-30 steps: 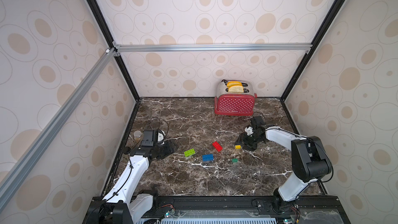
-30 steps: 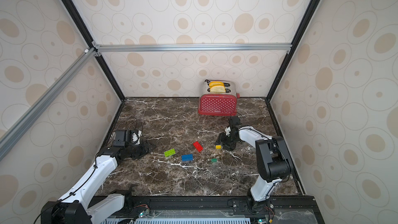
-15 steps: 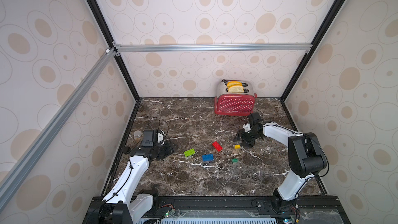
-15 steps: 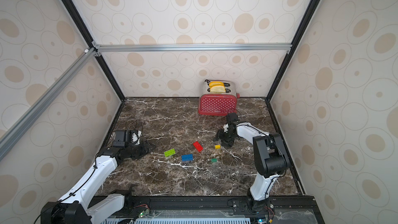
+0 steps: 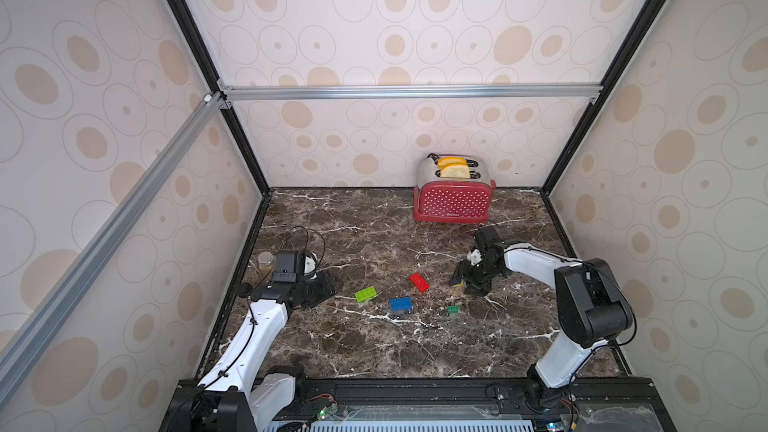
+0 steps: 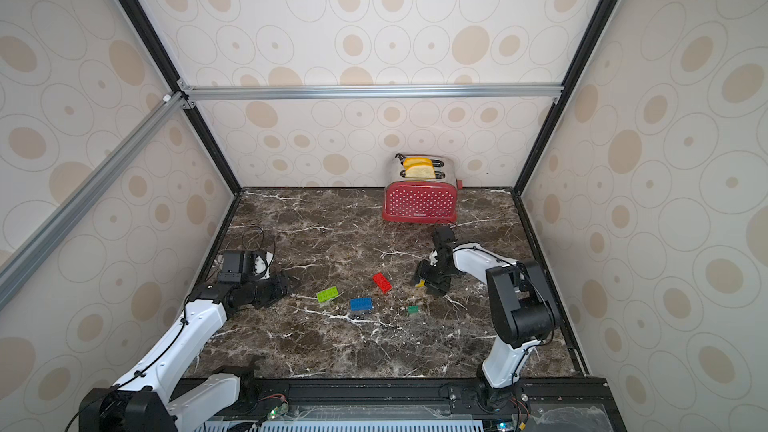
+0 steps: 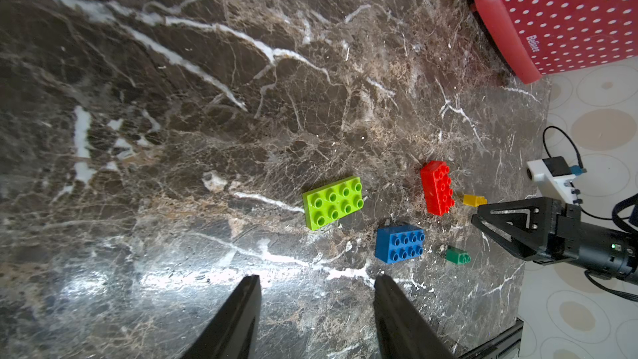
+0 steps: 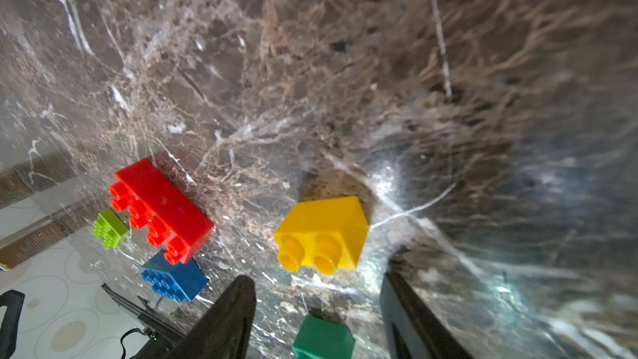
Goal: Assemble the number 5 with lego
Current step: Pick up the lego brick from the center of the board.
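Observation:
Five lego bricks lie loose and apart on the marble floor, and no number 5 is formed. In both top views I see lime [image 5: 366,294] [image 6: 327,295], blue [image 5: 401,304] [image 6: 361,304], red [image 5: 419,282] [image 6: 382,282] and dark green [image 5: 453,309] [image 6: 413,309]. The yellow brick [image 8: 322,233] lies just past my right gripper [image 8: 317,281], which hangs open and empty low over the floor; the dark green brick [image 8: 322,338] shows between its fingers, untouched. My left gripper [image 7: 316,284] stands open and empty, short of the lime [image 7: 333,202] and blue [image 7: 399,244] bricks.
A red dotted toaster [image 5: 453,201] with bread slices stands at the back wall. A small jar [image 5: 264,260] sits by the left wall behind my left arm. Patterned walls close in three sides.
My right gripper has come forward and down to the yellow brick. The left arm and all the bricks have stayed where they were.

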Action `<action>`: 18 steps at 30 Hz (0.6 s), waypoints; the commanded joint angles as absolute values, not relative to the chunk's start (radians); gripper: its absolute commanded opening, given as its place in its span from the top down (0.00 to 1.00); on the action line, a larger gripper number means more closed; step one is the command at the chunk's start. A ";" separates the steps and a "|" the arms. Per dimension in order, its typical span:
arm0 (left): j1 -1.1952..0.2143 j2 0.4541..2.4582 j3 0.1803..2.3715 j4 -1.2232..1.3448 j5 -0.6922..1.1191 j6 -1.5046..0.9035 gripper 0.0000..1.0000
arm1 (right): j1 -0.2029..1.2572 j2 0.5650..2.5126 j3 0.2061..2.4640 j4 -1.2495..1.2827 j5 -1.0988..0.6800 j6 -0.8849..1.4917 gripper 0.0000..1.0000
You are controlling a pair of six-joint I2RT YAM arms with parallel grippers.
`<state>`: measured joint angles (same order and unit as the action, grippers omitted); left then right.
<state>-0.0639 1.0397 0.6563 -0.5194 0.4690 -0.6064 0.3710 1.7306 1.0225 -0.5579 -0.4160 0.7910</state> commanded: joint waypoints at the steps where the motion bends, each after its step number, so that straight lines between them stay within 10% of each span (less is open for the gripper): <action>1: -0.069 1.040 0.655 -0.540 0.462 -0.606 0.45 | 0.371 1.758 1.080 -0.565 -0.397 0.798 0.38; 18: -0.074 1.048 0.655 -0.543 0.454 -0.603 0.45 | 0.379 1.864 1.170 -0.661 -0.330 0.719 0.57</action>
